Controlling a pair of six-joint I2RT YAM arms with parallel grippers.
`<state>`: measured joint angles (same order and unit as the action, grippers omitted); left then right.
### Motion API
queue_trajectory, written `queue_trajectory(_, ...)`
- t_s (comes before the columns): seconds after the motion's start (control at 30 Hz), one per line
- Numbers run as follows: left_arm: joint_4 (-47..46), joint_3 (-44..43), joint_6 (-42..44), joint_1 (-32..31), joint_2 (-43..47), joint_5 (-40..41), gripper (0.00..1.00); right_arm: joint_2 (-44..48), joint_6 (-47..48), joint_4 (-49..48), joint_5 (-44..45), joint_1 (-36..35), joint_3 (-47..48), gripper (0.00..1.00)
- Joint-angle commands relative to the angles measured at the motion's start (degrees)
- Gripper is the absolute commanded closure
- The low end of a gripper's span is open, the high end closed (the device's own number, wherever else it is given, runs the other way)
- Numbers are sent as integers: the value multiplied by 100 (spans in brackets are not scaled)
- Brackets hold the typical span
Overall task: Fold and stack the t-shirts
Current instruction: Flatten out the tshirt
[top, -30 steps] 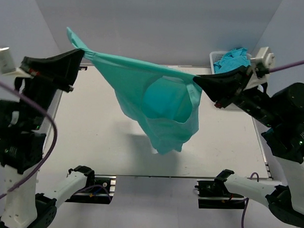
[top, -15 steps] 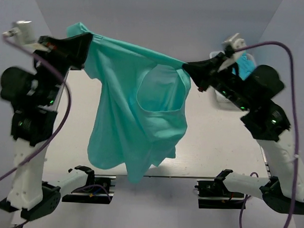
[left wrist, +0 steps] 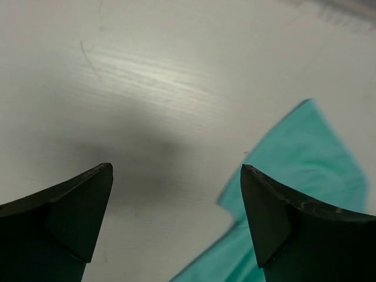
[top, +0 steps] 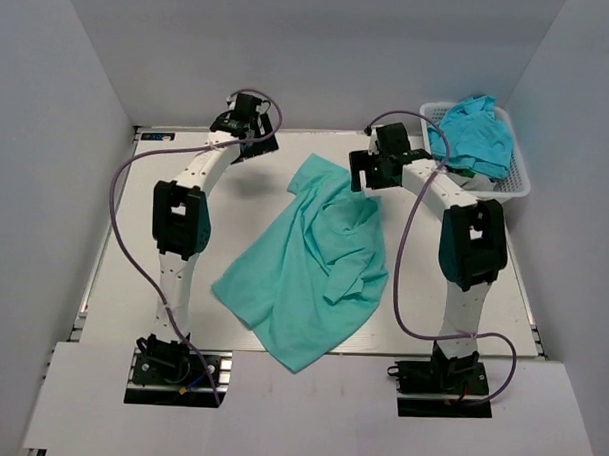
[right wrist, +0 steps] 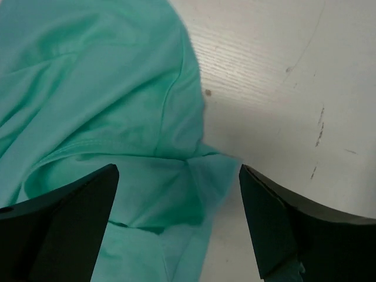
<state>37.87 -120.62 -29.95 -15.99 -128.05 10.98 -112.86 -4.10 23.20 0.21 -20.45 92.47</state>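
One teal-green t-shirt [top: 313,258] lies loosely spread and rumpled on the table, running from the far middle down to the near edge. My left gripper [top: 259,146] hovers open over bare table just left of the shirt's far corner [left wrist: 311,153], nothing between its fingers [left wrist: 70,205]. My right gripper [top: 369,178] is open above the shirt's far right edge [right wrist: 117,88], with a folded bit of fabric lying below the gap, not pinched. A turquoise t-shirt [top: 475,134] is bunched in the basket at the far right.
The white lattice basket [top: 516,180] stands at the far right corner of the table [top: 144,242]. Grey walls close in the back and both sides. Purple cables loop beside both arms.
Both grippers opened and let go of the shirt they held stretched in the air. It dropped flat onto the table, and both arms now reach low toward the far edge.
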Motion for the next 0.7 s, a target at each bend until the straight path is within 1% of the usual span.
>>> queue_trajectory(0.0, 1381, -937, 42, 52, 280, 203, 1, 606, 85, 256, -530, -47, 537, 10)
queue_trajectory(0.03, 1294, -737, 42, 52, 280, 133, 1, 816, 102, 212, -583, -47, 414, 10)
queue_trajectory(0.07, 1154, -474, 42, 52, 576, -42, 1, 1044, 50, 176, -609, -56, 273, 10)
queue_trajectory(0.1, 752, 216, 42, 52, 788, -122, 1, 1168, 32, 106, -627, -73, 2, 10)
queue_trajectory(0.13, 566, 580, 42, -18, 999, -201, 1, 1300, -55, 71, -636, -91, -322, 10)
queue_trajectory(0.17, 407, 905, 42, -18, 1219, -350, 1, 1702, -99, 62, -636, -65, -482, 10)
queue_trajectory(0.2, 275, 1509, 42, -71, 1612, -421, 1, 1845, -239, 62, -619, -91, -823, 10)
queue_trajectory(0.23, 109, 1776, -10, -71, 1790, -552, 1, 1977, -310, 27, -679, -108, -1183, 10)
queue_trajectory(0.27, 46, 2031, -10, -71, 1957, -884, 1, 2387, -372, 27, -784, -117, -1561, 10)
queue_trajectory(0.3, 45, 2477, -150, -71, 2272, -1009, 1, 2504, -477, -8, -916, -152, -1748, 10)
queue_trajectory(0.33, -16, 2699, -151, -71, 2423, -1106, 1, 2610, -513, -35, -969, -179, -1932, 10)
queue_trajectory(0.37, -68, 2945, -212, -71, 2582, -1394, 1, 2820, -574, -78, -1048, -205, -2430, 10)
queue_trajectory(0.4, -69, 3470, -343, -71, 2731, -1589, 1, 2979, -705, -88, -1084, -275, -2583, 10)
queue_trajectory(0.43, -252, 3753, -397, -71, 3046, -2017, 1, 3102, -819, -149, -1232, -293, -2941, 10)
queue_trajectory(0.47, -341, 4313, -449, -132, 3197, -2221, 1, 3147, -864, -193, -1329, -328, -3067, 10)
queue_trajectory(0.53, -464, 4896, -625, -185, 3487, -2730, 1, 3226, -970, -342, -1557, -407, -3321, 10)
queue_trajectory(0.57, -464, 5429, -626, -246, 3776, -2846, 1, 3218, -953, -395, -1585, -434, -3410, 10)
queue_trajectory(0.63, -377, 5898, -783, -308, 4076, -2918, 1, 3043, -891, -352, -1533, -495, -3332, 10)
queue_trajectory(0.67, -185, 6318, -784, -369, 4225, -2831, 1, 2972, -874, -282, -1506, -521, -3227, 10)
